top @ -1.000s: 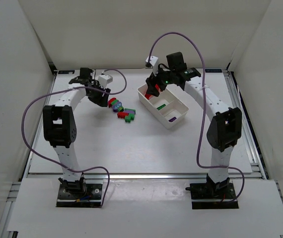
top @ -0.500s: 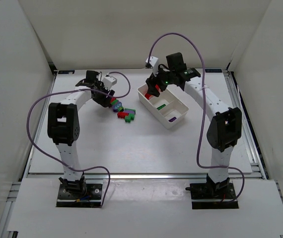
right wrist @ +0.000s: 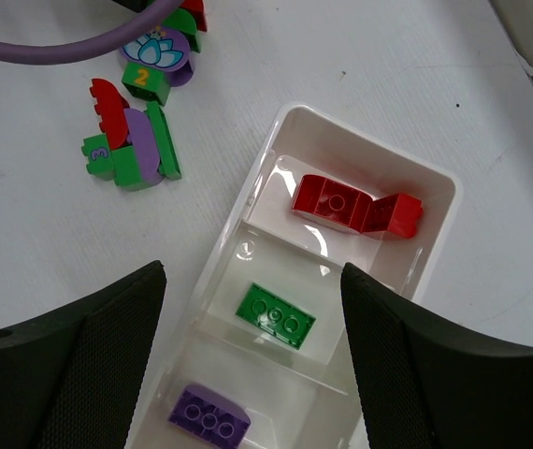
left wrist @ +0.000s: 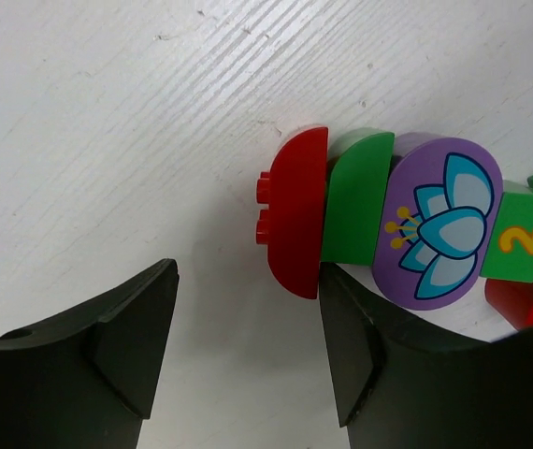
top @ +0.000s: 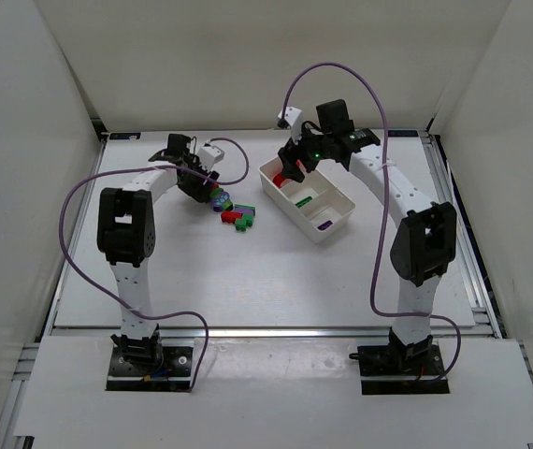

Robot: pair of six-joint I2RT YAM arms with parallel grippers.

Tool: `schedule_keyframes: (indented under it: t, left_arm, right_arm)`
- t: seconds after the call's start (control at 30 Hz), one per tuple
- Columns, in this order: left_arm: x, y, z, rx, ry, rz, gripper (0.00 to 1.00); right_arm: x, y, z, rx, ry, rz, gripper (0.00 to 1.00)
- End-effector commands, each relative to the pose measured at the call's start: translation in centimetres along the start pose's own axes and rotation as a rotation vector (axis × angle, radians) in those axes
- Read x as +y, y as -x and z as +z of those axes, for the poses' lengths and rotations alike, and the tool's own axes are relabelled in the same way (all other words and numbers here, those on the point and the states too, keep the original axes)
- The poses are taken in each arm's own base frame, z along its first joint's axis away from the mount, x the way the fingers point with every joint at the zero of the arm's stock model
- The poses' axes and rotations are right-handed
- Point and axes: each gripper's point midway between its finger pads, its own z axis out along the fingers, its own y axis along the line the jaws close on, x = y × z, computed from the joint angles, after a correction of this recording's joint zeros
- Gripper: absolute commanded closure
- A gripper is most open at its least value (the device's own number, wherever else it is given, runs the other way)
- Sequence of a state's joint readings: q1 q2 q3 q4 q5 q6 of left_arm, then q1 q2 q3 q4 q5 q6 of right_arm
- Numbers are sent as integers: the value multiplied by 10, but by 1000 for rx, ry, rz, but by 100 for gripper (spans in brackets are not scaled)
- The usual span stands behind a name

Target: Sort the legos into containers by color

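Green brick blocks red brick opposite its studs.

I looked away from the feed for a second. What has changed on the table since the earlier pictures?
The left gripper swung right, toward the loose legos. It now sits with open jaws at the pile's red end brick, holding nothing. The right gripper stayed open above the tray. Tray and pile look unmoved.

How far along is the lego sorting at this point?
Done: two red bricks, one green brick and one purple brick sit in separate compartments of the tray. In hand: nothing. The left end effector is open beside a red half-round brick, and the right end effector is open above the tray. Left: the mixed pile.
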State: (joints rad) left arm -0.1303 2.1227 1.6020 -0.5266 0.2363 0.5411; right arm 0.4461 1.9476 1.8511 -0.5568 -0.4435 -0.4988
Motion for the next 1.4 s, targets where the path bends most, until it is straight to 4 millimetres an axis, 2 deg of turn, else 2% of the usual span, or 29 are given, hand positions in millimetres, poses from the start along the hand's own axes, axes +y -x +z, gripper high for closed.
schedule_keyframes:
  t: [0.0, 0.2, 0.33, 0.53, 0.7, 0.73, 0.83, 0.93, 1.07, 1.27, 1.3, 1.37]
  left_arm:
    - [0, 21, -4, -50, -4, 32, 28]
    - [-3, 25, 2, -66, -19, 53, 32]
    - [-6, 25, 8, -64, -34, 67, 39]
    - [-7, 30, 13, -79, -49, 80, 45]
    - [-4, 37, 15, -110, -34, 73, 56]
    - [-5, 36, 15, -108, -34, 65, 64]
    - [-5, 38, 11, -114, -26, 40, 74]
    - [-7, 40, 4, -135, -17, 31, 90]
    - [-8, 38, -7, -131, -4, 19, 90]
    - [2, 30, -42, -122, 32, -91, 90]
    - [4, 30, -48, -107, 42, -118, 66]
    - [1, 32, -68, -75, 44, -201, 45]
  right_arm:
    - [-2, 19, -18, -41, -32, -34, 21]
    - [-2, 17, -18, -37, -32, -33, 21]
    - [-2, 15, -18, -32, -32, -30, 21]
    - [-2, 13, -21, -32, -34, -28, 21]
    - [0, 9, -21, -21, -32, -25, 21]
    - [0, 10, -22, -23, -33, -27, 22]
    - [2, 10, -23, -26, -28, -24, 22]
    - [4, 8, -23, -25, -24, -18, 22]
    - [5, 10, -25, -32, -22, -20, 23]
    - [7, 10, -25, -37, -13, -20, 23]
    - [8, 10, -26, -38, -13, -19, 23]
    - [10, 10, -27, -38, -10, -21, 23]
